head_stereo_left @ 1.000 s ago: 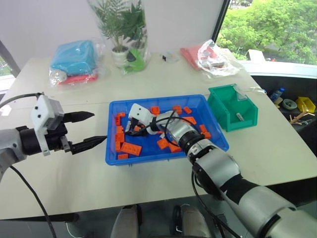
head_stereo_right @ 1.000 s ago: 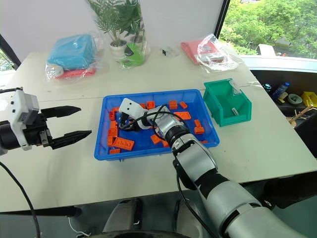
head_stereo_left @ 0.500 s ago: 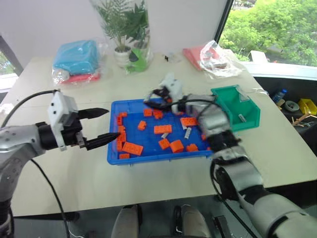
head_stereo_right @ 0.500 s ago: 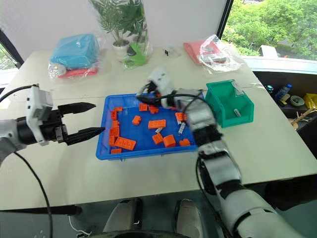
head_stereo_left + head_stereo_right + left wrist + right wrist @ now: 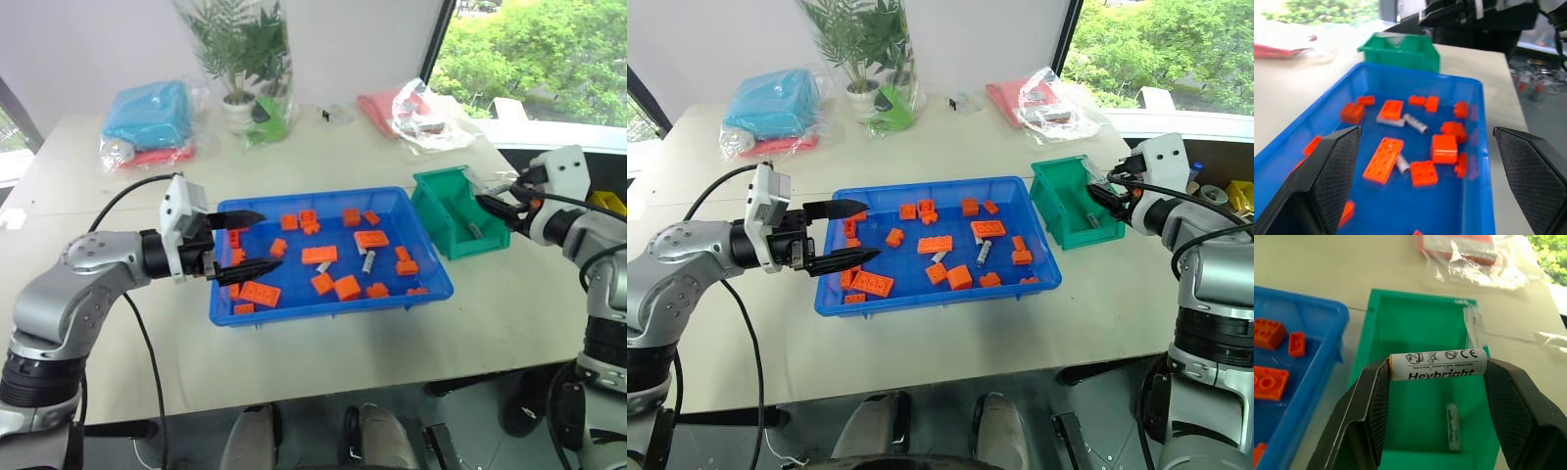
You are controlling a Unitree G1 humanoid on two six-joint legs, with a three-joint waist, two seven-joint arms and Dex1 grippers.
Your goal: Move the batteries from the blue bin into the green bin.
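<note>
A battery (image 5: 1437, 364) is held clamped endwise in the right gripper (image 5: 1436, 382) above the green bin (image 5: 1400, 313), so release is judged next, while the left gripper (image 5: 247, 242) is held open over the blue bin (image 5: 323, 311).

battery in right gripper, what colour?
White with black print, orange band at one end; battery clearest in the right wrist view.

bright daylight from window (image 5: 534, 59), soft shadows, left wrist view blurred w/ glare
</note>
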